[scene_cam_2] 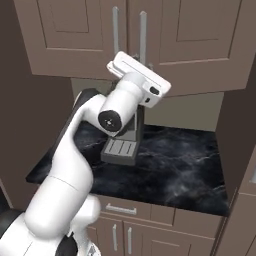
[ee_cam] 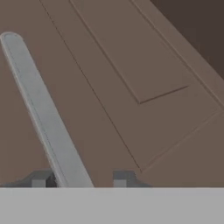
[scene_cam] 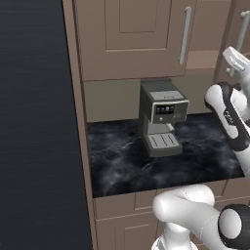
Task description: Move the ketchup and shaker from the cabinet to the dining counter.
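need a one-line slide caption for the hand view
Gripper straddling the silver bar handle of a partly open brown cabinet door, one fingertip on each side.

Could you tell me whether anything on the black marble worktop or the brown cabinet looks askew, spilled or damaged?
Nothing stands out: the grey coffee machine stands upright on the black marble worktop, and the brown wooden cabinet doors appear undamaged, though one is partly open.

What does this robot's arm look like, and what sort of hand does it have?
The arm is smooth, glossy white tubes joined by rounded dark grey joints, one with small pale lettering. Its hand is a flat white block. The gripper ends in two small dark grey finger tips. No loose cables show.
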### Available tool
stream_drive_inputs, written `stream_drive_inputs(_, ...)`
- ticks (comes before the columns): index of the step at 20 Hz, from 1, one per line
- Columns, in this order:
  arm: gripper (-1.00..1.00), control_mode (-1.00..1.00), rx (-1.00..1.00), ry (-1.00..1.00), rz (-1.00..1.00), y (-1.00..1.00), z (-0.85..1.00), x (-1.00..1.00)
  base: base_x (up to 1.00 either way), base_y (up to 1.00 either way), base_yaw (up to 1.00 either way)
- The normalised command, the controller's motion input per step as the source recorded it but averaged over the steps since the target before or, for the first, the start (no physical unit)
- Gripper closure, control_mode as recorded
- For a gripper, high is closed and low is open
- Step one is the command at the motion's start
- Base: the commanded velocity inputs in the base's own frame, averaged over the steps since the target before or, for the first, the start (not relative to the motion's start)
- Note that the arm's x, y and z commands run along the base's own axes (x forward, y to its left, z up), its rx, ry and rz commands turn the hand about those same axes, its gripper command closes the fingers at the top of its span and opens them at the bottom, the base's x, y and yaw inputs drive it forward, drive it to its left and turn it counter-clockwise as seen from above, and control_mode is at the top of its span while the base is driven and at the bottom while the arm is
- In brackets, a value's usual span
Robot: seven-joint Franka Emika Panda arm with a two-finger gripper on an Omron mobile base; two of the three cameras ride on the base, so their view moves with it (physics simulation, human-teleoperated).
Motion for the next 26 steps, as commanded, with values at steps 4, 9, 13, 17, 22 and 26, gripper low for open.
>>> stream_drive_inputs(4, 1.0, -1.0, 0.0, 0.0, 0.0, -1.0, 0.0, -1.0, 0.0, 0.0, 0.0)
stream_drive_inputs(9, 1.0, -1.0, 0.0, 0.0, 0.0, -1.0, 0.0, -0.97, 0.0, 0.0, 0.0)
stream_drive_inputs(13, -1.0, -1.0, 0.0, 0.0, 0.0, -0.85, 0.0, -0.86, 0.0, 0.0, 0.0)
stream_drive_inputs(17, -1.0, -1.0, 0.0, 0.0, -0.03, 0.17, 0.0, -0.98, 0.0, 0.0, 0.0)
stream_drive_inputs(22, -1.0, -1.0, -0.06, 0.0, -0.09, 0.89, 0.02, -1.0, 0.0, 0.0, 0.0)
stream_drive_inputs(26, -1.0, -1.0, -0.19, 0.04, -0.11, 1.0, 0.02, -0.43, 0.0, 0.0, 0.0)
